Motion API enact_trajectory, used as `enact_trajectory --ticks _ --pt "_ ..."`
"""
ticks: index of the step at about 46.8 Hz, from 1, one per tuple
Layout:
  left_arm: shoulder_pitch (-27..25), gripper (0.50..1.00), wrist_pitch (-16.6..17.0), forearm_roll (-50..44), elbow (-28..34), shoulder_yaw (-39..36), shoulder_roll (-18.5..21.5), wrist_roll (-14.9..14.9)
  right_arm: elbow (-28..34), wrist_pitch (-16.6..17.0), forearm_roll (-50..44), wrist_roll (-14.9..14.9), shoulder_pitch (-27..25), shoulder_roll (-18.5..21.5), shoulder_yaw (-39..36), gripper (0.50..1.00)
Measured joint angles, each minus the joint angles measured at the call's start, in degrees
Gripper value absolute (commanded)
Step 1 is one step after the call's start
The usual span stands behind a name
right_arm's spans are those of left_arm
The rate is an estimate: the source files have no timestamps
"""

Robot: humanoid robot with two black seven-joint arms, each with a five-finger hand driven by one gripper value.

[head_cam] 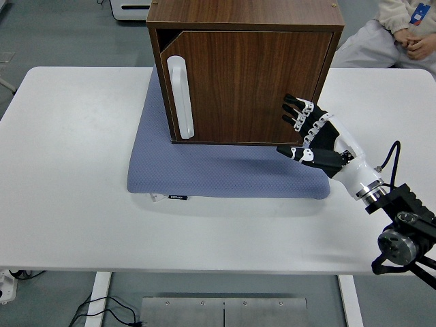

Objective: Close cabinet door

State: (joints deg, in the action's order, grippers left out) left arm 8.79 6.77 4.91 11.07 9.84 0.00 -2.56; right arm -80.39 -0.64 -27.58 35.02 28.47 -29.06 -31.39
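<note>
door (245,85) looks all but shut, flush in the cabinet (245,20) at 12 o'clock on the grey mat (225,170). judged step: finishing; next, clear the arm off the counter (75,170). right hand (310,133), at 3 o'clock, fingers spread, holds nothing, fingertips near the door's lower corner.

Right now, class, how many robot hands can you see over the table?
1: the right robot hand, fingers spread, at the cabinet door's lower right corner. No left one is in view.

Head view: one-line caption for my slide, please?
Right hand open at the wooden cabinet's door, cabinet sitting on a blue mat.
</note>
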Motion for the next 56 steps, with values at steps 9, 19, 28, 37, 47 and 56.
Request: enact_trajectory --ticks 9,19,28,37,47,56 --pt "0.01 1.0 0.0 0.01 0.0 0.0 0.0 0.0 -1.07 2.11 -0.2 0.0 -2.97 -3.33 -0.18 1.0" --pt "0.0 1.0 0.0 -0.02 0.0 0.0 0.0 0.0 -1.45 3.53 -0.2 0.0 -6.22 -5.79 -0.59 1.0" --pt "0.0 1.0 0.0 -0.03 0.0 0.0 0.0 0.0 -1.32 5.18 -0.2 -0.01 -10.16 -8.0 -4.45 1.0" --pt "0.0 1.0 0.0 0.0 0.0 0.0 0.0 0.01 -0.77 7.41 -0.05 -0.02 -13.53 -10.16 -9.45 1.0" --pt "0.0 1.0 0.0 0.0 0.0 0.0 0.0 0.0 0.02 7.85 0.47 -0.02 -14.83 -11.09 -12.18 1.0" --pt "0.0 1.0 0.0 -0.01 0.0 0.0 0.0 0.0 2.11 7.93 1.29 -0.02 -16.77 -10.77 -15.28 1.0"
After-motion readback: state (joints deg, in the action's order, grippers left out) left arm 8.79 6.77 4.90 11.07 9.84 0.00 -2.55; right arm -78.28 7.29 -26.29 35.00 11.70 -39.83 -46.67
